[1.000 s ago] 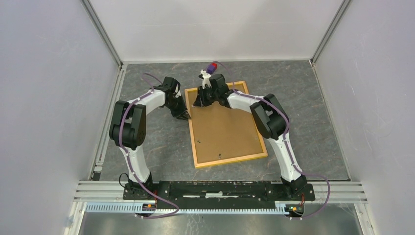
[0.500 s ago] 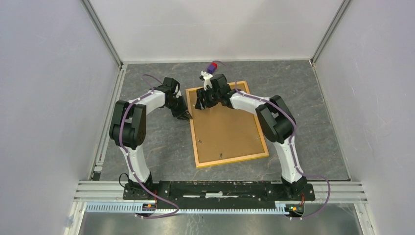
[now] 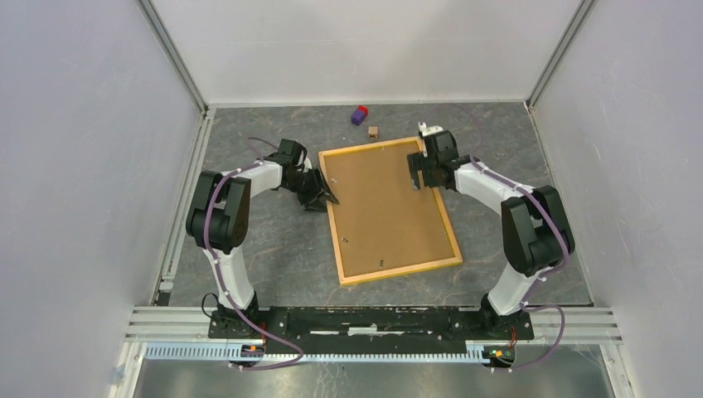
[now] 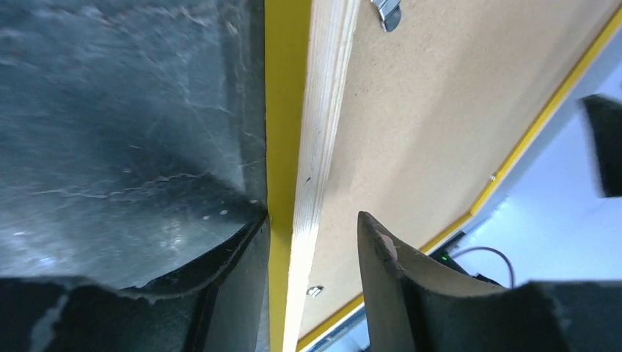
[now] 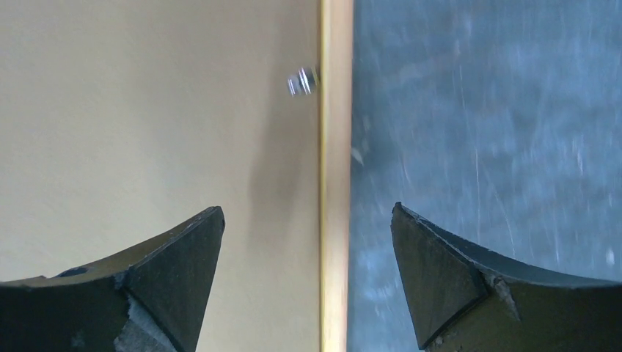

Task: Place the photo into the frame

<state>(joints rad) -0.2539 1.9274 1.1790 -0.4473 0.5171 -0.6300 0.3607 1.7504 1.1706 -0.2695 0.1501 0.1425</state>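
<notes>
Mid-picture on desk (image 3: pixel 265 240), frame (image 3: pixel 402 272) lies back up; L hand (image 3: pixel 327 197), released, straddles its left edge, R hand (image 5: pixel 306 209) spread wide over right edge.

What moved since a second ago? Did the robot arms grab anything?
The right gripper swung from the far left corner of the orange-yellow wooden picture frame to its right rail, jaws open astride it. The left gripper edged right onto the left rail, jaws open too. The frame slid slightly right. Nothing was grabbed. The brown backing board and small purple block stayed put.
</notes>
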